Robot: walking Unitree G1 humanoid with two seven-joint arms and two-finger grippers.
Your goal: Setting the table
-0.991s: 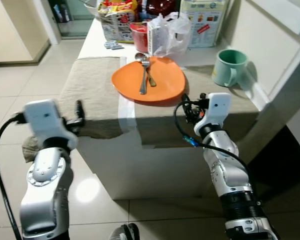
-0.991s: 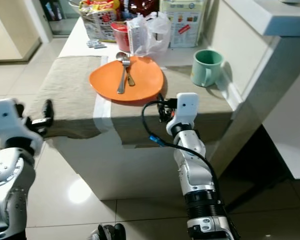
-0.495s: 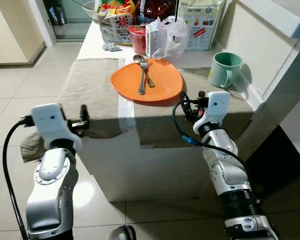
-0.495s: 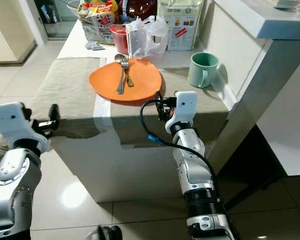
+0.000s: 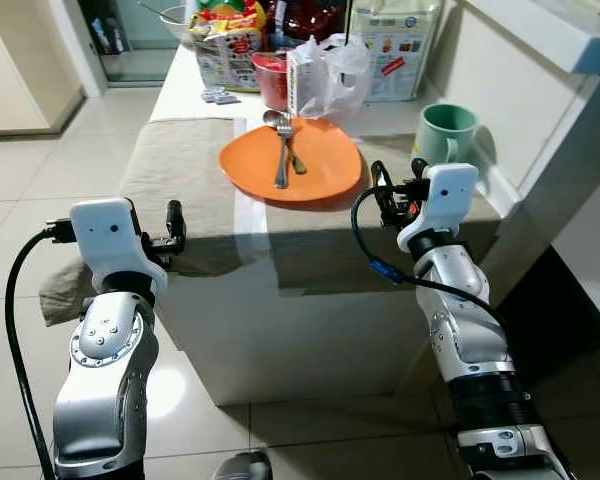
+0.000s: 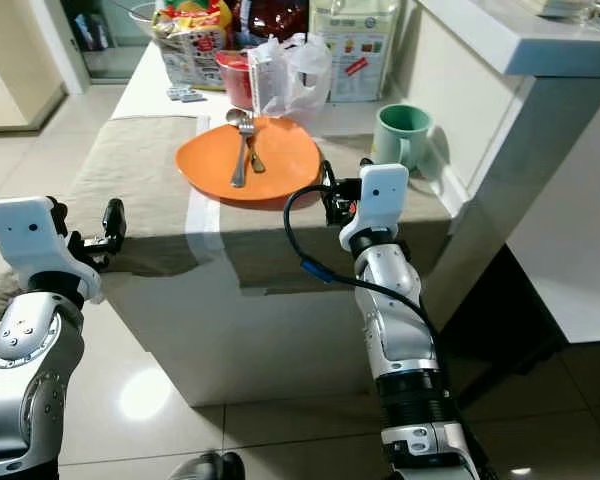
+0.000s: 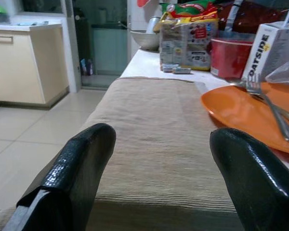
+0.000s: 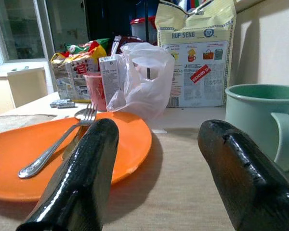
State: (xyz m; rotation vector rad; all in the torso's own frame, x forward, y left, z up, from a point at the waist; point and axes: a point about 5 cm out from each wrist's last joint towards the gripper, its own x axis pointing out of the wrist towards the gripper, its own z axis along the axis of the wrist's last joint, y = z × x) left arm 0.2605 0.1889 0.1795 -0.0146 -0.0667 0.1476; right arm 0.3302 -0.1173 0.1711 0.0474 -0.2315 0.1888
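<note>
Largely done, by appearance: orange plate point(image 5: 290, 160) on the beige cloth point(image 5: 180, 175), fork point(image 5: 282, 152) and spoon point(image 5: 277, 122) lying on it, green mug point(image 5: 447, 132) far right; left gripper point(image 7: 156, 187) and right gripper point(image 8: 156, 180) hover at the near edge, jaws wide, empty; cutlery probably awaits placing beside the plate.

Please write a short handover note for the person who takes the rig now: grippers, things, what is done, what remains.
Left gripper: open, empty, at the near edge of the beige cloth.
Right gripper: open, empty, above table height between the orange plate and the green mug.
Done: plate on the cloth, fork and spoon lying on it.
Left: probably lay the cutlery beside the plate and place the mug.
</note>
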